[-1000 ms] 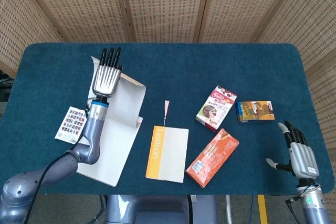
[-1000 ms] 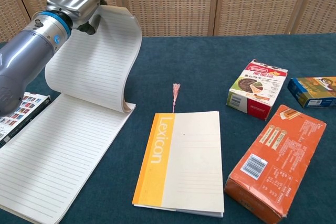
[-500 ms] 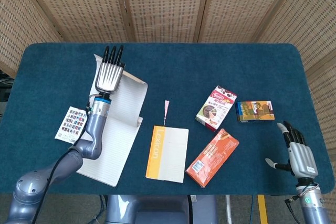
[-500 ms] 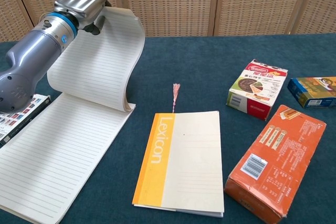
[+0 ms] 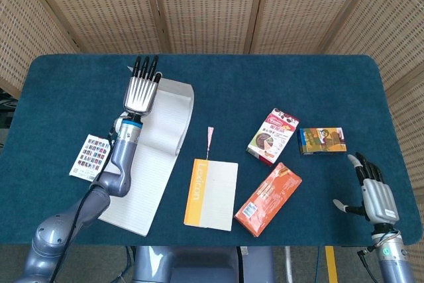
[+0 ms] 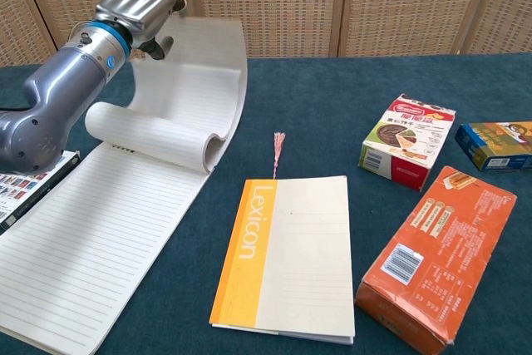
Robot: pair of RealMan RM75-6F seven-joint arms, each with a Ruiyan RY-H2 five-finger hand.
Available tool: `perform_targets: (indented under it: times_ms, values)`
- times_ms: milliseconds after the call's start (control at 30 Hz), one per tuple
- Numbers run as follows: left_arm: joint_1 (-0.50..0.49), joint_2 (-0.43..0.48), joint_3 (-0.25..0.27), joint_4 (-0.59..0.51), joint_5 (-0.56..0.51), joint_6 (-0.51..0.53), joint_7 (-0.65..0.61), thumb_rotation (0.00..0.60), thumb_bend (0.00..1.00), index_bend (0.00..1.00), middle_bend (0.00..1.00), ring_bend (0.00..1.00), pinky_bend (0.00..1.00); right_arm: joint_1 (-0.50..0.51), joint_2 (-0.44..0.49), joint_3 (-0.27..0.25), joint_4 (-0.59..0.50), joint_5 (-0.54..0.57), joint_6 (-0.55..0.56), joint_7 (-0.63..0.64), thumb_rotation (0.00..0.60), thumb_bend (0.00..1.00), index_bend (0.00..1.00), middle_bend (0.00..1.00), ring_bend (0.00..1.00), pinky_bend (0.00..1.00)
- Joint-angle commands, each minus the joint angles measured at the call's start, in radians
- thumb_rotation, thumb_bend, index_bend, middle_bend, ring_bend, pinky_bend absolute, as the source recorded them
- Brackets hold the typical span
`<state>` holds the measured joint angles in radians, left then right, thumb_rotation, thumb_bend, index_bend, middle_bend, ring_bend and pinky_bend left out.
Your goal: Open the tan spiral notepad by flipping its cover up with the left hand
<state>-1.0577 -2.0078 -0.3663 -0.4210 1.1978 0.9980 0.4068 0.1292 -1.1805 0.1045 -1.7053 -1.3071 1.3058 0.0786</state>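
The tan spiral notepad (image 5: pixel 142 177) lies open at the table's left, a lined page (image 6: pixel 91 239) facing up. Its flipped cover (image 5: pixel 171 107) curls up and back from the far end, rolled into a loop (image 6: pixel 199 81) near the binding. My left hand (image 5: pixel 141 91) is at the cover's top edge, fingers curled over it and thumb against the sheet (image 6: pixel 137 6). Only the head view shows my right hand (image 5: pixel 374 193); it is at the near right corner, fingers apart and holding nothing.
A yellow Lexicon notebook (image 5: pixel 211 193) with a pink tassel lies right of the notepad. An orange box (image 5: pixel 268 198), a red-and-white box (image 5: pixel 273 135) and a blue box (image 5: pixel 322 140) sit to the right. A colour card (image 5: pixel 89 157) lies left of the notepad.
My left hand has carried the cover's edge farther back and to the right. The sheet has gone from a tall arch to a tighter roll. The right hand has barely moved.
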Motion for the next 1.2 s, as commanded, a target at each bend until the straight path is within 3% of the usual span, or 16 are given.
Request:
perform_targets:
  times_ms: [33,400,667,1033,1200]
  values:
    - [-0.013,-0.024,0.009,0.046,0.008,-0.012,-0.032,0.600,0.49,0.18,0.00,0.00,0.03,0.001,-0.001,0.001,0.000,0.002,-0.001,0.001,0.600,0.00,0.00,0.00,0.00,0.00]
    - [-0.027,-0.063,0.025,0.133,0.022,-0.021,-0.134,0.600,0.42,0.08,0.00,0.00,0.03,0.006,-0.002,0.004,0.001,0.016,-0.014,0.003,0.600,0.00,0.00,0.00,0.00,0.00]
    - [0.023,-0.026,0.036,0.052,0.042,0.062,-0.248,0.600,0.28,0.05,0.00,0.00,0.03,0.005,0.000,0.002,-0.003,0.014,-0.013,0.004,0.600,0.00,0.00,0.00,0.00,0.00]
    - [0.212,0.153,0.133,-0.292,0.121,0.220,-0.327,0.600,0.21,0.00,0.00,0.00,0.03,0.003,-0.001,-0.002,-0.009,0.000,-0.003,0.003,0.600,0.00,0.00,0.00,0.00,0.00]
    - [0.361,0.313,0.211,-0.626,0.166,0.343,-0.292,0.600,0.20,0.00,0.00,0.00,0.03,0.002,0.005,-0.005,-0.021,-0.007,-0.003,0.012,0.600,0.00,0.00,0.00,0.00,0.00]
